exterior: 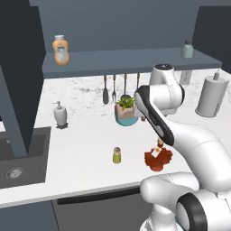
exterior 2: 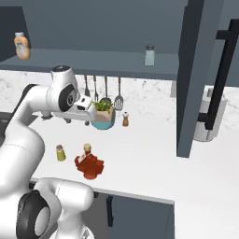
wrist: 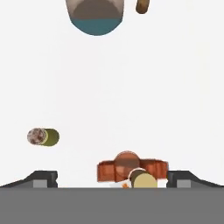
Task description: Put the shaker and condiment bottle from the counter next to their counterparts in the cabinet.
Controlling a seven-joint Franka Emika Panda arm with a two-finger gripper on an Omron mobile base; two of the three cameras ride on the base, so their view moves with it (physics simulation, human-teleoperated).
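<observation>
Above the condiment bottle (wrist: 131,170), gripper (wrist: 112,178) wide open, empty

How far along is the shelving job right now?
Nothing is shelved yet. The shaker and condiment bottle both stand on the counter. The open end effector hovers over the bottle, holding nothing. Both still need placing beside the orange bottle and grey-green shaker in the cabinet.

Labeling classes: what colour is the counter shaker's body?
Yellow-olive, with a tan-brown cap; the shaker shows best in the left base view.
</observation>
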